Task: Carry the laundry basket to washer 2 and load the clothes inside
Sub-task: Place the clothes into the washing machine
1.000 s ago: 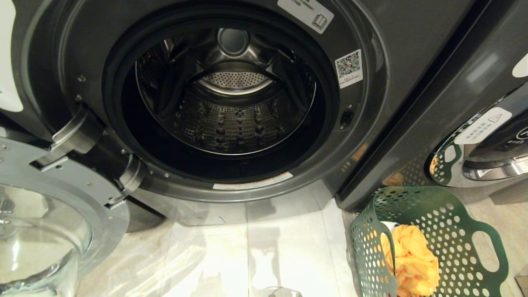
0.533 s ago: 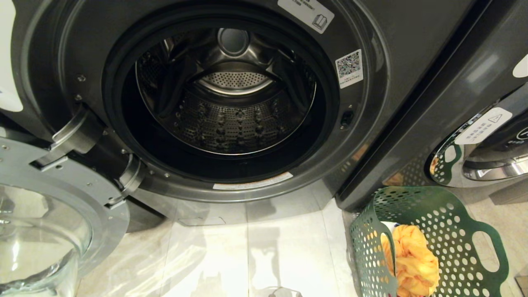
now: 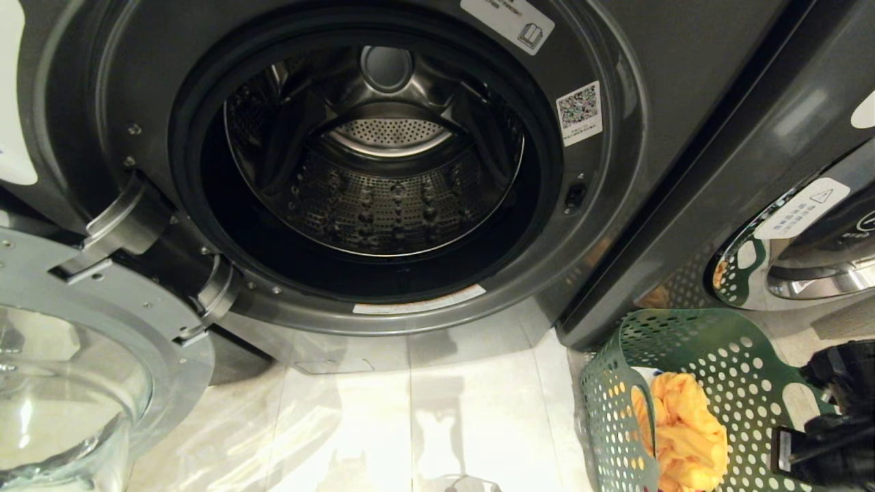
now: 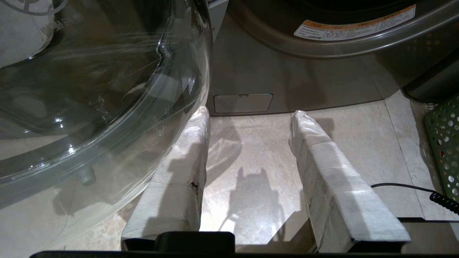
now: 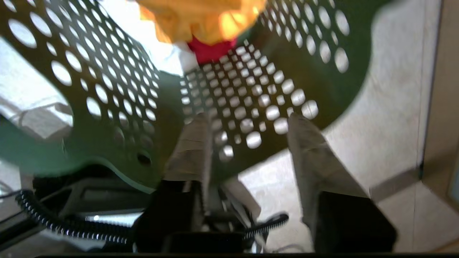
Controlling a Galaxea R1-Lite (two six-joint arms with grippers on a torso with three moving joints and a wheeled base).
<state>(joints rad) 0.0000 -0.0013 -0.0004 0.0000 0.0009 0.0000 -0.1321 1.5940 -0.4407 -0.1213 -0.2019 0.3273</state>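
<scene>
Dark green perforated plastic: the laundry basket [image 3: 711, 403], on the floor at my lower right, just beside the corner of washer 2 [image 3: 383, 171]. Contents, as far as I can see: the clothes [image 3: 683, 430], a mustard-yellow garment on top, with white and a patch of pink-red showing under it in the right wrist view.

Washer 2: drum empty, the door [image 3: 75, 369] swung wide to my left.

Right gripper [image 5: 247, 125]: jaws released, nothing between them, poised over the basket's flared rim. The clothes lie ahead of the jaws, down inside the basket. My judgement is that the gripper has to move further in before it can come down on the yellow garment. The right arm is plainly the nearer one.

Left gripper [image 4: 249, 118]: jaws parted and empty, parked low over the floor tiles, just beside the glass of the door, well apart from the basket.

Change since a second ago: the right arm [image 3: 830, 424] has entered the head view at the basket's far handle; before, neither arm showed there. Basket, clothes and washer unmoved.
</scene>
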